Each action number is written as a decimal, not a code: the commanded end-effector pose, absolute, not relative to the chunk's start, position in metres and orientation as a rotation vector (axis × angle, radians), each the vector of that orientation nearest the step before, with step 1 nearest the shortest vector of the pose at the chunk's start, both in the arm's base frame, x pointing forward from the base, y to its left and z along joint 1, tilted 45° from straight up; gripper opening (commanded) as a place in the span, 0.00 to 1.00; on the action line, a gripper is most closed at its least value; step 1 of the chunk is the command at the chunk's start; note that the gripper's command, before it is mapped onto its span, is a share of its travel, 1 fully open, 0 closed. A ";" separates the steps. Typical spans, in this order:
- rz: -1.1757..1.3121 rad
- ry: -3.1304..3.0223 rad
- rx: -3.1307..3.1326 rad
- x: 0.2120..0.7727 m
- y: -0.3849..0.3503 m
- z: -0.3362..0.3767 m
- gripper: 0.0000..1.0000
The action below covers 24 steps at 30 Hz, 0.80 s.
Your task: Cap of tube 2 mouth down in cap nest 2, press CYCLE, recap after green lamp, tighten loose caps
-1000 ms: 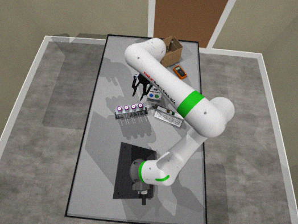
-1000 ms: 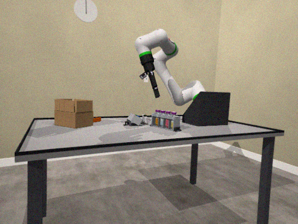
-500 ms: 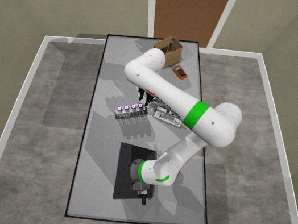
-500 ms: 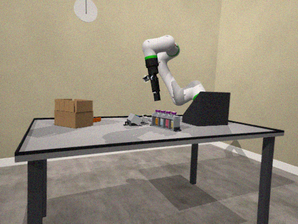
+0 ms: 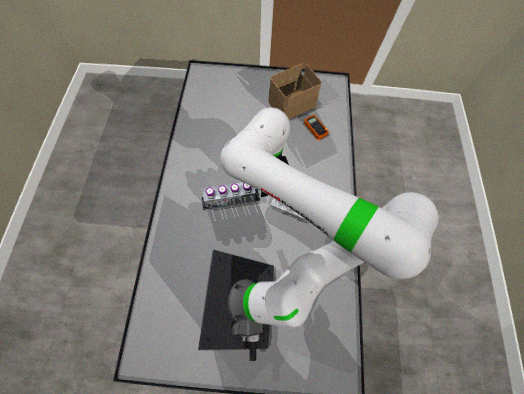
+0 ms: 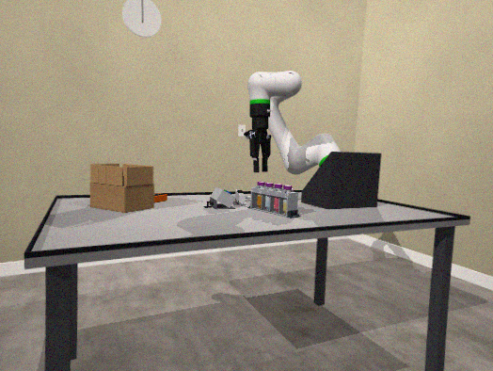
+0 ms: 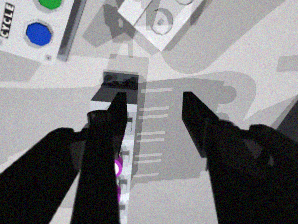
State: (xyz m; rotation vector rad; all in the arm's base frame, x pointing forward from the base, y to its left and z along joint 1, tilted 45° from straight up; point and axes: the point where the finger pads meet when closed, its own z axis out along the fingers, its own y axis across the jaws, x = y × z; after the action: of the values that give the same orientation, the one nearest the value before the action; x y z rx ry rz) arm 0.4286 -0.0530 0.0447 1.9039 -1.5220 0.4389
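The tube rack point(image 5: 229, 196) holds four tubes, all with purple caps on; it also shows in the exterior view point(image 6: 274, 199). My gripper point(image 6: 260, 165) hangs pointing down, well above the table, over the far end of the rack. In the wrist view the gripper point(image 7: 155, 100) has its fingers apart with nothing between them. A purple cap point(image 7: 119, 168) peeks out beside the left finger, far below. The blue CYCLE key point(image 7: 39, 33) and the green READY key point(image 7: 50, 4) are at the upper left, unlit. Part of the cap tray point(image 7: 159, 18) with an empty nest is at the top.
A cardboard box point(image 5: 294, 90) and an orange meter point(image 5: 316, 126) lie at the far end of the table. The arm's black base block point(image 6: 345, 181) stands beside the rack. In the overhead view my arm hides the key housing and the cap tray.
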 end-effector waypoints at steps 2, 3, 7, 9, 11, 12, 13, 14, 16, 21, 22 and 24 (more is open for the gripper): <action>0.530 -1.587 1.846 0.423 -0.060 0.047 0.41; 0.544 -1.599 1.835 0.423 -0.060 0.047 0.41; 0.552 -1.607 1.828 0.423 -0.060 0.047 0.41; 0.552 -1.607 1.828 0.423 -0.060 0.047 0.41; 0.552 -1.606 1.828 0.424 -0.060 0.047 0.41; 0.552 -1.606 1.828 0.424 -0.060 0.047 0.41; 0.552 -1.606 1.828 0.424 -0.060 0.047 0.41; 0.589 -1.689 1.767 0.425 -0.054 0.041 0.41; 0.625 -1.769 1.703 0.426 -0.048 0.035 0.41; 0.733 -2.005 1.488 0.429 -0.029 0.015 0.41; 0.751 -2.045 1.447 0.430 -0.026 0.012 0.41; 0.774 -2.092 1.395 0.432 -0.014 0.001 0.41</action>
State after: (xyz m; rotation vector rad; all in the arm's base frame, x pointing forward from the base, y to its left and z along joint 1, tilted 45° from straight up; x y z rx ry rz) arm 0.4270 -0.0356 0.0213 1.5761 -1.9291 0.6695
